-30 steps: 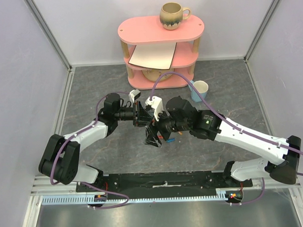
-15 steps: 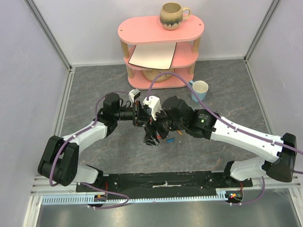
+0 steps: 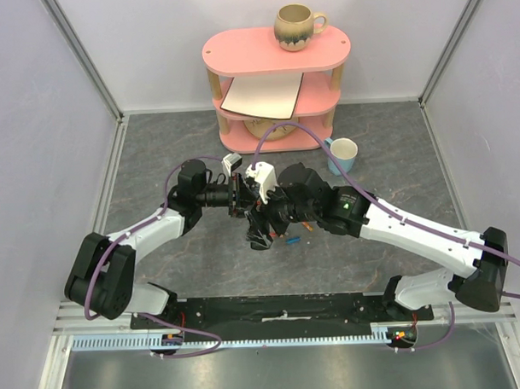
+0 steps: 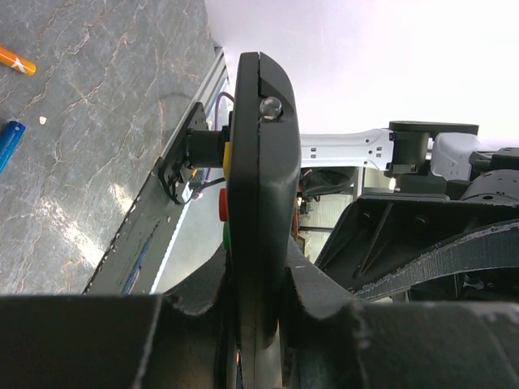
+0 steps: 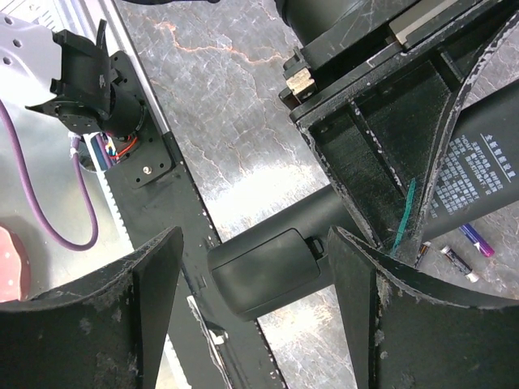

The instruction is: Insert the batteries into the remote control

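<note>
- Spanning the whole work cell, the grey marbled table (image 3: 395, 156) carries everything else.
- The pink shelf (image 3: 238, 52) stands at the table's far edge, with a brown mug (image 3: 297, 27) on its top tier and a white board (image 3: 263, 96) lying on the middle tier.
- The left arm (image 3: 142, 233) and the right arm (image 3: 415, 232) reach inward from the near edge and meet over the middle of the table.
- The left gripper (image 4: 258, 259) is pinching the remote control (image 4: 259, 146), which sits edge-on between its fingers and is lifted off the table. Yellow, red and green buttons show on the remote's left face in the left wrist view.
- The right gripper (image 5: 255, 243) has its fingers (image 5: 122, 308) spread wide. The remote's rounded black end lies between them with a gap on each side, so they are not clamped on it.
- A pale mug (image 3: 344, 153) stands on the table just beside the shelf's right end.
- The batteries (image 3: 291, 240) lie loose on the table, near the two grippers and on the right arm's side.
- The left wrist view shows a blue battery (image 4: 8, 142) and an orange battery (image 4: 16, 61), a little apart.
- The right wrist view shows a purple battery (image 5: 474, 241) beside two darker ones, below the remote's labelled back.
</note>
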Controlling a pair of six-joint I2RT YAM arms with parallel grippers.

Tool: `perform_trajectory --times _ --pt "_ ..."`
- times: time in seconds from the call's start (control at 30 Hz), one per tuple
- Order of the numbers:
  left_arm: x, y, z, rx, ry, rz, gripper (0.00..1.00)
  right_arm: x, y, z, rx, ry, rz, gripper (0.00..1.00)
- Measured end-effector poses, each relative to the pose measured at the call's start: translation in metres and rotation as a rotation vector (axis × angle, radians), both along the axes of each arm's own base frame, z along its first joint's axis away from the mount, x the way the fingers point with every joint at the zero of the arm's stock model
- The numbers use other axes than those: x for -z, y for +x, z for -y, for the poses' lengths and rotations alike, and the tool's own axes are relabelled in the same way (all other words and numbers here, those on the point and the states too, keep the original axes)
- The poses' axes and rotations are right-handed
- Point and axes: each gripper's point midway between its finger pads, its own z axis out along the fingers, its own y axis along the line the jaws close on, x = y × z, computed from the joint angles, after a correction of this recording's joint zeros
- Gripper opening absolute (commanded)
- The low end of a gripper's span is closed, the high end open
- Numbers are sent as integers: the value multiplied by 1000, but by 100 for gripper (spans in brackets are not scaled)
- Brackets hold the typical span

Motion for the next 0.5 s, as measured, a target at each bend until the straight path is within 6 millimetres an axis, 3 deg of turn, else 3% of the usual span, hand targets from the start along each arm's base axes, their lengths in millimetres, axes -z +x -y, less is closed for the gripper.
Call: perform_trajectory --times 0.5 --pt "1 0 0 -1 3 -5 2 1 -3 -5 -27 31 -3 77"
